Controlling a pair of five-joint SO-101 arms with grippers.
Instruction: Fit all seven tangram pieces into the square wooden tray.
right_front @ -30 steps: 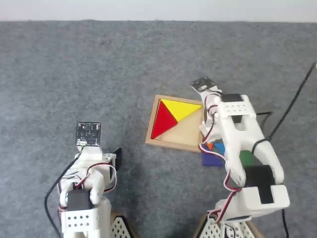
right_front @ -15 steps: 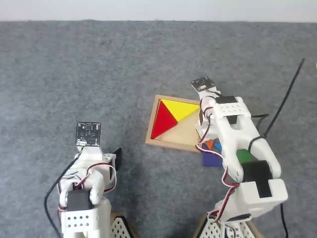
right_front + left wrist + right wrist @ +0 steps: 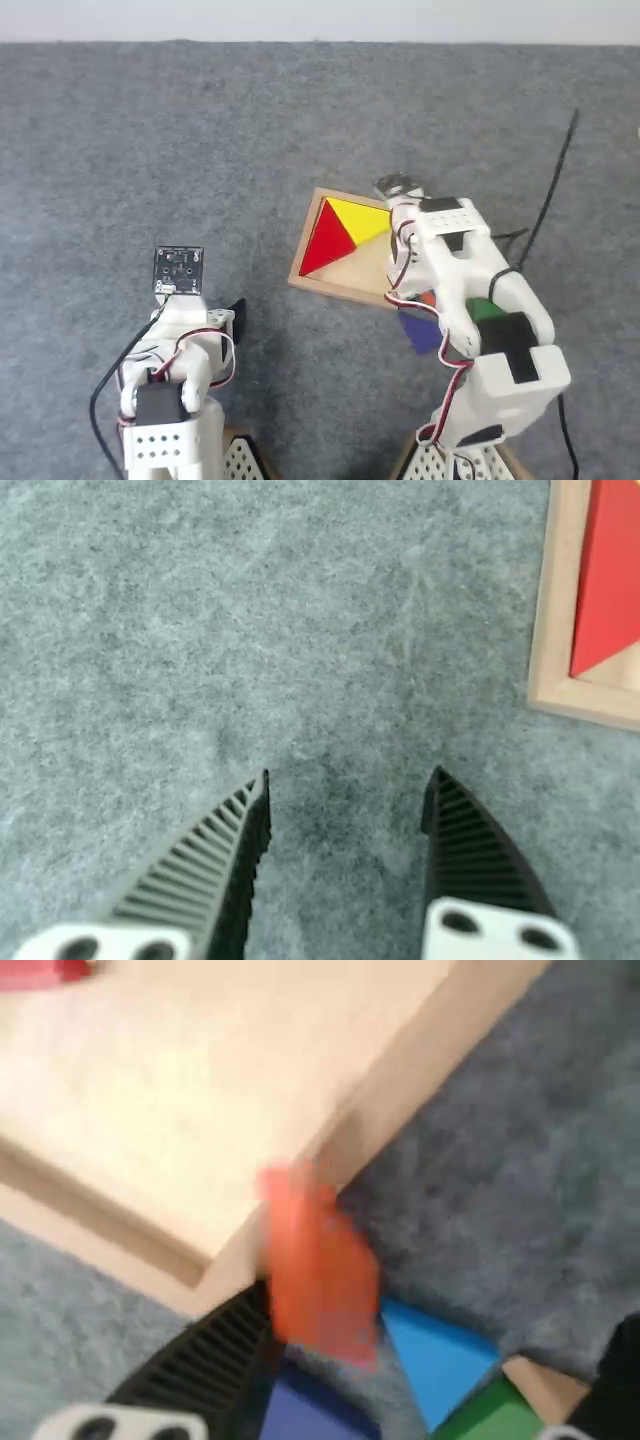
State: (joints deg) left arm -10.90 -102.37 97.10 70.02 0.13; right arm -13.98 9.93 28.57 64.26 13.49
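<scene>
Starting nearest, we see the left gripper (image 3: 350, 780) spread wide over bare carpet (image 3: 200, 630), holding nothing. The right gripper (image 3: 440, 1315) gapes too. A blurred orange piece (image 3: 320, 1265) rests against one finger, unclamped, beside the blue piece (image 3: 435, 1355), purple piece (image 3: 420, 332) and green piece (image 3: 485, 308) outside the corner of the wooden tray (image 3: 368, 265). Farther on, that tray holds the red triangle (image 3: 325, 243) and yellow triangle (image 3: 362, 218), touching.

A grey, felt-like cloth (image 3: 200, 130) covers the whole table under even light. Along the far edge runs a pale strip (image 3: 300, 20), possibly a wall.
</scene>
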